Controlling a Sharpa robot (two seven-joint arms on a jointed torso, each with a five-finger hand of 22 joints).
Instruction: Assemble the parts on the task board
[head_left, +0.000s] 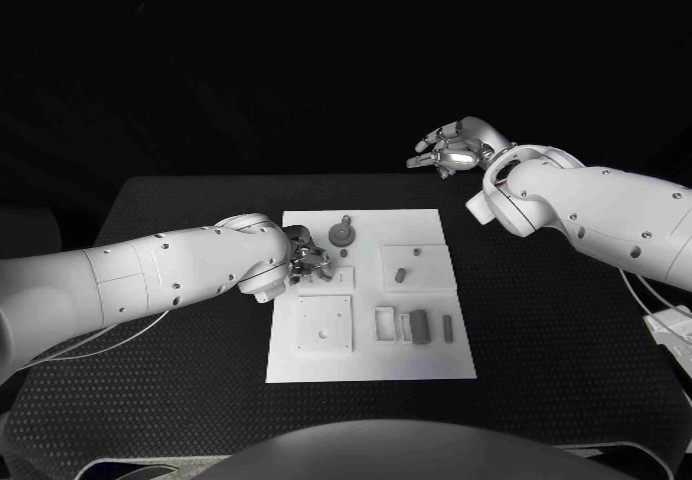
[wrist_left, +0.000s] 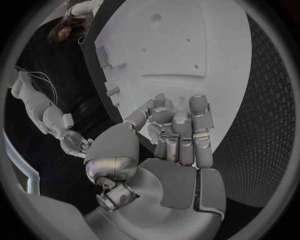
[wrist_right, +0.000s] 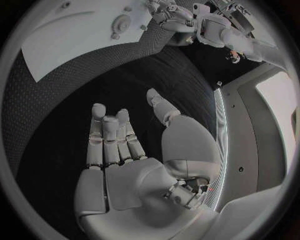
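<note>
The white task board (head_left: 433, 360) lies in the middle of the black table. On it are a round grey part (head_left: 342, 233) with a peg, a small block (head_left: 400, 270), a square plate (head_left: 325, 322), a frame (head_left: 385, 322) and a long grey bar (head_left: 418, 325). My left hand (head_left: 310, 258) hovers at the board's left edge, beside the round part. In the left wrist view its fingers (wrist_left: 181, 125) are curled in over the board (wrist_left: 187, 40), with no part seen between them. My right hand (head_left: 459, 145) is raised beyond the table's far edge, fingers (wrist_right: 112, 135) apart and holding nothing.
White cables and a small white box (head_left: 666, 325) lie at the table's right edge. Cables (head_left: 87, 345) also trail under my left arm. Bare black mat (head_left: 548, 330) lies on both sides of the board.
</note>
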